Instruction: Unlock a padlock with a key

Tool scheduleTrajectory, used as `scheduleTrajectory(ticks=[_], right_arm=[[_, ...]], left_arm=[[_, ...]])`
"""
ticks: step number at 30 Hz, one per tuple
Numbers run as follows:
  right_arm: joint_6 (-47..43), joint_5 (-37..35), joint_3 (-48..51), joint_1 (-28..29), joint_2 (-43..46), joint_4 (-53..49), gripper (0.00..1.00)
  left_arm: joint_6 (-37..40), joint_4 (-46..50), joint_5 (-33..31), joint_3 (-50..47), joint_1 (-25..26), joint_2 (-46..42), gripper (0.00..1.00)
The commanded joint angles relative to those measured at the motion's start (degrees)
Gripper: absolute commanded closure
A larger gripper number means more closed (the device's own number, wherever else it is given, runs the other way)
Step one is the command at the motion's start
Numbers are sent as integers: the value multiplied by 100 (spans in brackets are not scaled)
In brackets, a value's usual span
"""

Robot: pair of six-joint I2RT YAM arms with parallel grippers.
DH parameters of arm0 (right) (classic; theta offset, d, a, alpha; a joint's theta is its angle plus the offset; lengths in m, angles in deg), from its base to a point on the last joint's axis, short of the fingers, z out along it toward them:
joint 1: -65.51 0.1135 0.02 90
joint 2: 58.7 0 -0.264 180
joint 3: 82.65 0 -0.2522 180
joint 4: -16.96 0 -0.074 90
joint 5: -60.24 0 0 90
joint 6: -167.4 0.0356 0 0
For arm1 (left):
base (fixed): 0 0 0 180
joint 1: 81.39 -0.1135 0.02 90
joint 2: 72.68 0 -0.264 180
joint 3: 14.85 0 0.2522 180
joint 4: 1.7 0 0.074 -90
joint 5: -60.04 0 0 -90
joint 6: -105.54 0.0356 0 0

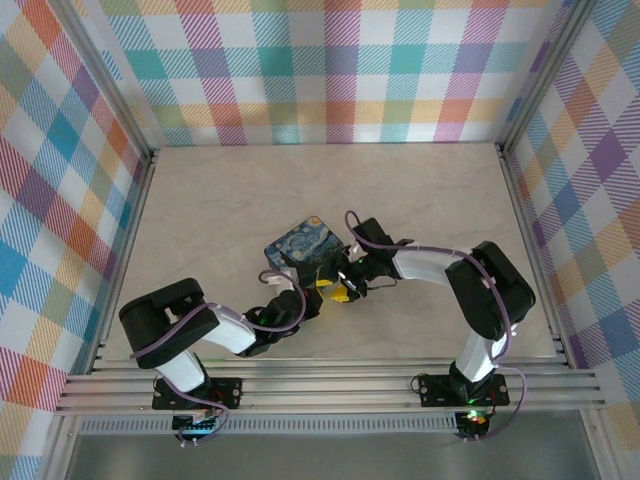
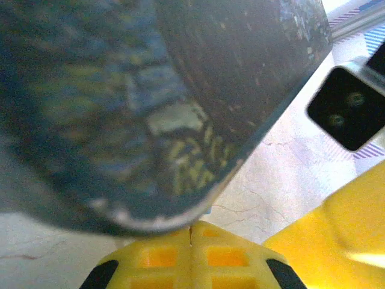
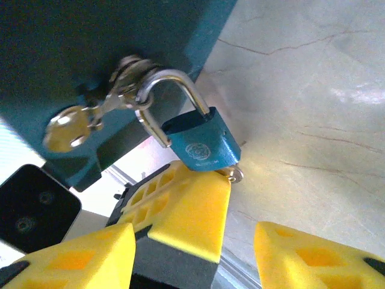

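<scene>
Padlock [image 3: 201, 144] is hanging off the teal box [image 3: 72, 48], just ahead of the right gripper's [image 3: 194, 236] parted, empty jaws.
Hard, slick, probably swinging loose, so gripping its body is looking best; the key [image 3: 233, 174] is sticking from its underside, at the left gripper's [image 2: 191, 238] closed jaws.

Bright, even light, faint shadows. Left wrist view blurs badly (the blue box [image 2: 150, 108] sits too close); right wrist view is sharp, with glare on the table [image 3: 355, 93] at three o'clock.

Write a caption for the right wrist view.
Blue padlock hangs from a teal box, a key beside it, the open right hand below.
</scene>
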Motion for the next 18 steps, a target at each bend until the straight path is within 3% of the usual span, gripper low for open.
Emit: scheduleTrajectory(ticks=[1,18], right_arm=[[-324,-325,-105,-76,322,-265,45],[129,-391,257,-87,217,384,46]], left_arm=[[158,412,-323,-177,44,-319,100],[1525,2295,-129,291,34,-1521,100]])
